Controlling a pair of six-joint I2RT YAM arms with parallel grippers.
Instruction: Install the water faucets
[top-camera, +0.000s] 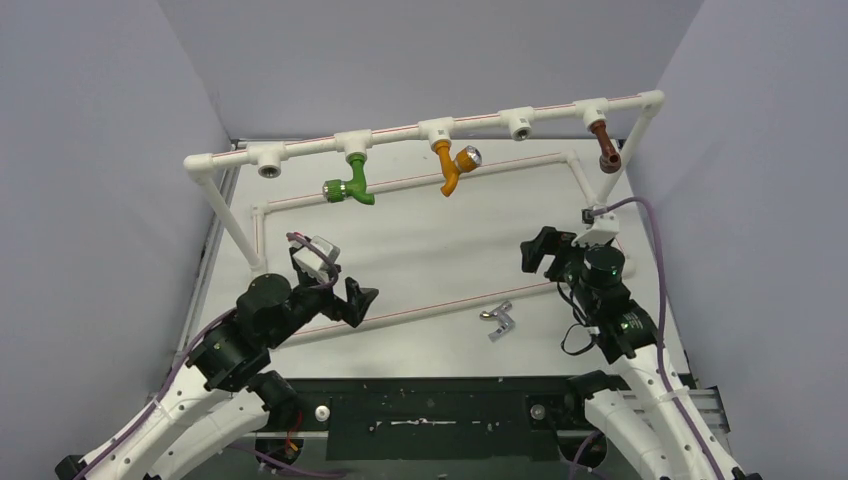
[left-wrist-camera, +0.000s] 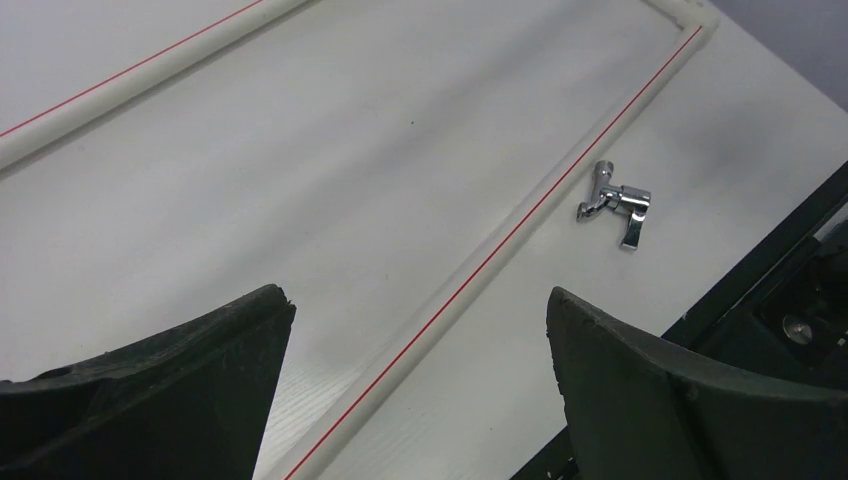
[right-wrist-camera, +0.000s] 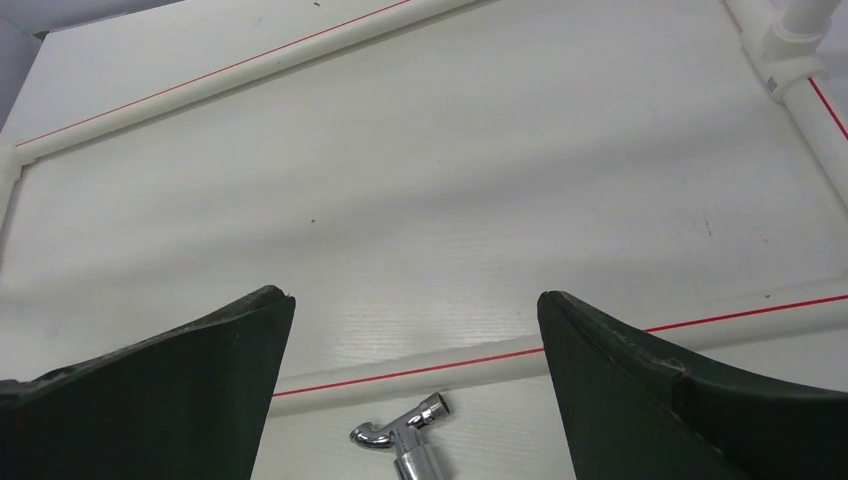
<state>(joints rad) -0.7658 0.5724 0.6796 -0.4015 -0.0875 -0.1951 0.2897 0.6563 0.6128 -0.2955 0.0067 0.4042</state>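
Left fingers (top-camera: 362, 296) stand spread wide with nothing between them, held above the worktop (top-camera: 420, 240) to the left of the chrome faucet (top-camera: 497, 320). That faucet lies on its side on the worktop, touched by neither arm, just on the near side of a red-striped pipe (top-camera: 430, 305). To the faucet's right and a little beyond it, the right fingers (top-camera: 535, 255) are likewise parted and empty. High beyond the faucet runs a white rail (top-camera: 310, 146). On it a green faucet (top-camera: 352, 185) hangs to the left, and an orange faucet (top-camera: 449, 168), seemingly with a shiny knob, hangs slightly left of straight beyond. A brown faucet (top-camera: 605, 148) hangs to the right.
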